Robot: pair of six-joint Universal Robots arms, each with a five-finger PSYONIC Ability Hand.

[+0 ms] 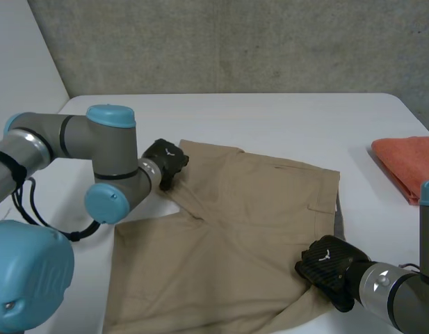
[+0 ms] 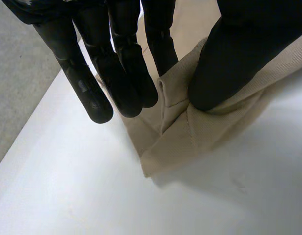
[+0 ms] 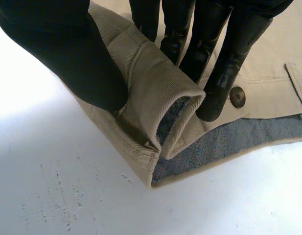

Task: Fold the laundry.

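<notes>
Shorts [image 1: 235,223] — corners pinched between thumb and fingers of left hand [image 1: 165,161] and right hand [image 1: 327,264].

Count on inspection: one tan garment [image 1: 228,229]; one folded orange cloth [image 1: 409,163]; one white table [image 1: 270,118]; one button [image 3: 237,96] on the garment. Robot arms: two. Black hands: two, namely left hand [image 1: 165,161] and right hand [image 1: 327,264]

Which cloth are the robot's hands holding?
The tan shorts: the left hand and right hand both pinch their edges. The orange towel lies apart, untouched.
</notes>
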